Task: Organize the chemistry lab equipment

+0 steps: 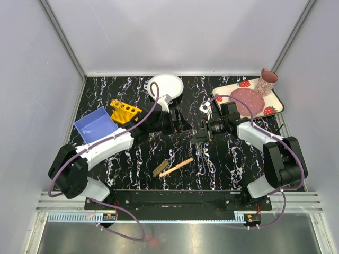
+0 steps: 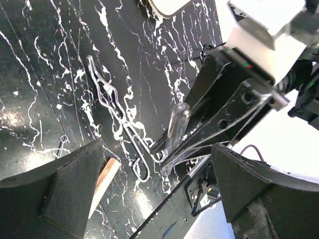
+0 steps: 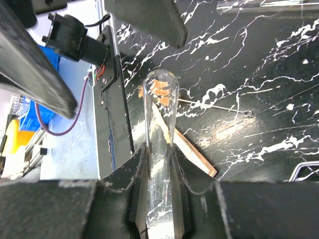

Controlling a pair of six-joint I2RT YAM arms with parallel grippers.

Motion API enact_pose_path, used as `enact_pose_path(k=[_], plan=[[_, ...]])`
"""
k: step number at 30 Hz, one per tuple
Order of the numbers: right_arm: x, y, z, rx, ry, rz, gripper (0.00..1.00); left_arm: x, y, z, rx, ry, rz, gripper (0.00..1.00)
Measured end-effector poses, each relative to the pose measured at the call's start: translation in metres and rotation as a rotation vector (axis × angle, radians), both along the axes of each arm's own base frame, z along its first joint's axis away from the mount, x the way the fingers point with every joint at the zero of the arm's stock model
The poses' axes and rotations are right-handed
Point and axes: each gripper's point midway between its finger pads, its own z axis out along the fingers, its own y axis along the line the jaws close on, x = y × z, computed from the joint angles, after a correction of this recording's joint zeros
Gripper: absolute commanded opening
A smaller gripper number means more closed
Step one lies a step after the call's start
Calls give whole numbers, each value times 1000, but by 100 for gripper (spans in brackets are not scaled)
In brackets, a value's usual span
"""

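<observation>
My right gripper [image 1: 203, 131] is shut on a slender clear tube [image 3: 160, 119] and holds it above the table's middle; the tube also shows in the left wrist view [image 2: 175, 127]. My left gripper [image 1: 183, 123] is open and empty and faces the tube's rounded end from close by, one finger [image 3: 144, 17] on each side without touching. Thin metal wire tongs [image 2: 117, 114] lie on the table under the grippers. The pale wooden stick [image 1: 177, 166] and short brown brush [image 1: 160, 168] lie nearer the front. The yellow rack [image 1: 125, 111] stands at the left. A second clear tube [image 3: 264, 5] lies farther off.
A blue bin [image 1: 95, 125] sits left of the rack. A round white plate [image 1: 165, 85] is at the back middle. A strawberry-printed tray [image 1: 273, 100] with a pink cup [image 1: 267, 82] is at the back right. A small white piece [image 1: 205, 107] is part of the right arm.
</observation>
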Motion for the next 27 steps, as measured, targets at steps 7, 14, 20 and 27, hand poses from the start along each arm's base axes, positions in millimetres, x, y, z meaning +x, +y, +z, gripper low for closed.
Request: enact_pose_path(k=[7, 14, 20, 27], plan=[[-10, -1, -3, -9, -14, 47, 19, 3, -2, 18, 38, -43, -39, 82], [-15, 2, -4, -14, -33, 75, 19, 4, -5, 1, 89, 9, -54, 73], [-16, 1, -7, -29, -31, 76, 19, -1, -12, -11, 105, 56, -62, 63], [-16, 1, -10, -48, -40, 76, 20, -8, -24, -21, 98, 107, -63, 54]])
